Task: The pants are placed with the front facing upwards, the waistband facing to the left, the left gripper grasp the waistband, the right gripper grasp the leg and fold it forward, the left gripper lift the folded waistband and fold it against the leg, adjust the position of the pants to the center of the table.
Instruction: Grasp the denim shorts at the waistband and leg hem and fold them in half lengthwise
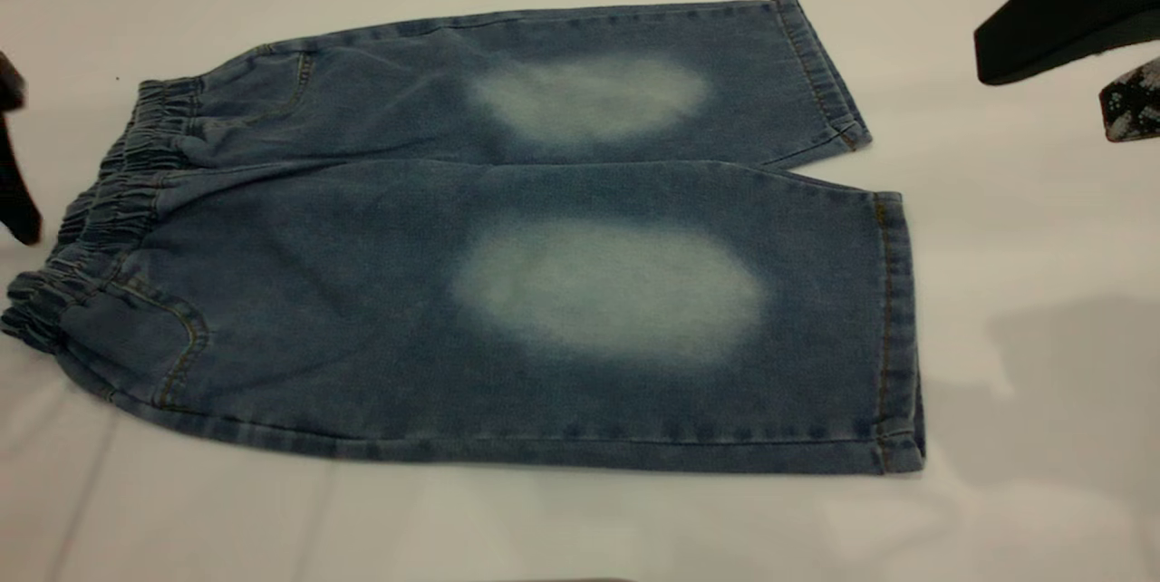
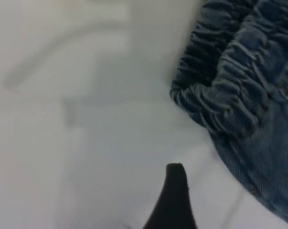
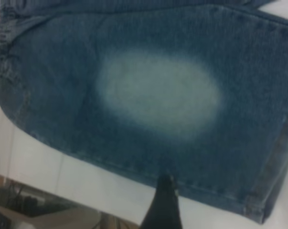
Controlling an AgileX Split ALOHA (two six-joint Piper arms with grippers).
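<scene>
Blue denim pants [image 1: 507,237] lie flat on the white table [image 1: 1024,292], front up, both legs pointing right. The gathered elastic waistband [image 1: 100,219] is at the left. My left gripper [image 1: 16,165] hovers just off the waistband's far-left edge. In the left wrist view it [image 2: 220,205] stands open, one black finger [image 2: 175,200] over bare table beside the waistband [image 2: 229,81]. My right gripper [image 1: 1078,11] hangs above the table's far right corner, apart from the pants. In the right wrist view it [image 3: 206,205] is open, one finger [image 3: 163,205] showing over the near leg's [image 3: 158,95] side seam.
Bare white table surrounds the pants, with a wide strip along the front and at the right. The right wrist view shows the table's front edge [image 3: 48,176] and clutter on the floor beyond it.
</scene>
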